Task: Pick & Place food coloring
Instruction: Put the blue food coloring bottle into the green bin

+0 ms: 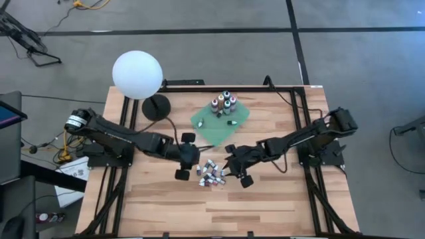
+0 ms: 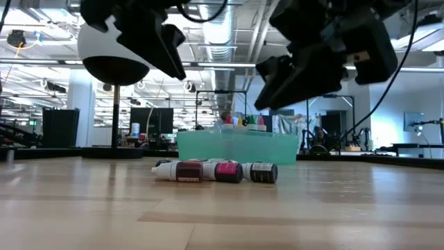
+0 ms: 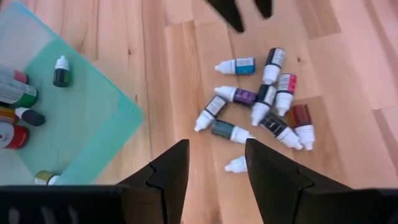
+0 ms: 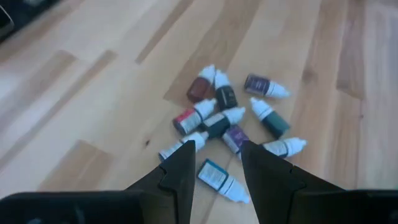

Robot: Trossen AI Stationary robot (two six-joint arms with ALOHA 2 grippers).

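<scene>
On the wooden table (image 1: 146, 199), a cluster of small food coloring dropper bottles (image 1: 211, 174) is lying on its sides near the middle, the bottles touching or just beside one another, white tips pointing various ways. The left gripper (image 3: 217, 171) is hanging above the table just beside this pile, its jaws standing spread with nothing between them. The right gripper (image 4: 216, 163) is hovering over the other side of the pile, its jaws parted and empty; a blue-labelled bottle (image 4: 222, 179) is lying on the wood beneath the gap. In the low view both grippers are sitting clear above the bottles, not touching them.

Farther back, a green square plastic tray (image 1: 221, 118) is carrying more food coloring: several bottles standing upright (image 1: 223, 103) in a tight group and one small bottle lying apart (image 1: 232, 123) in the tray. A white globe lamp (image 1: 137, 74) on a black base is standing near the left arm.
</scene>
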